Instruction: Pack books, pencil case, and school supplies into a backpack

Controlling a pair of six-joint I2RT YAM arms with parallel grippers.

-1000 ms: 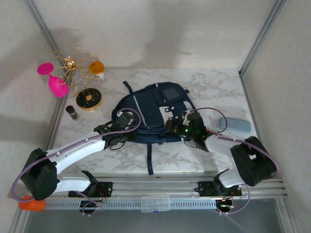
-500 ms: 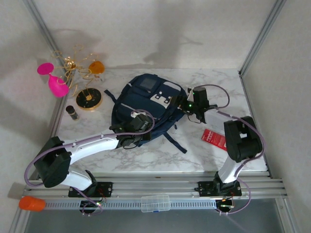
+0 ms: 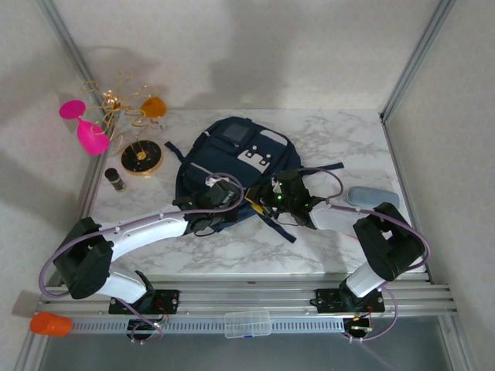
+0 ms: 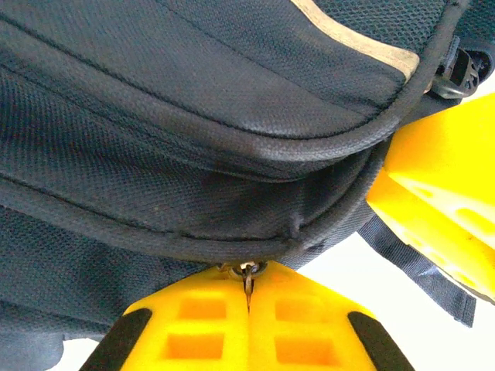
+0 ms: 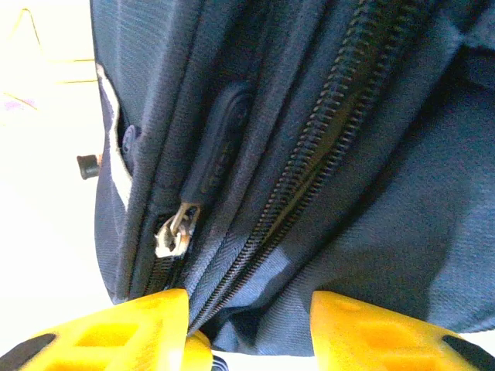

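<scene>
The marble table (image 3: 340,147) carries the backpack (image 3: 232,162) at its middle, lying flat with its white-grey patches up and its near edge toward the arms. Both arms reach in to that near edge and meet there. The pencil case (image 3: 373,197) lies on the table to the right of the backpack, well apart from it and just beyond the right arm. A pink glass (image 3: 85,131) and a black disc (image 3: 141,158) stand at the table's far left. The left gripper (image 4: 247,290) is at the backpack's seam, its yellow fingers clenched flat together with a metal zip pull (image 4: 247,270) pinched at their tips. The right gripper (image 5: 249,305) sits just beside it, its fingers standing apart on either side of a fold of the backpack with a zip running through it. Whether they press that fold or merely straddle it I cannot tell. A silvery slider (image 5: 174,232) hangs on the neighbouring zip.
</scene>
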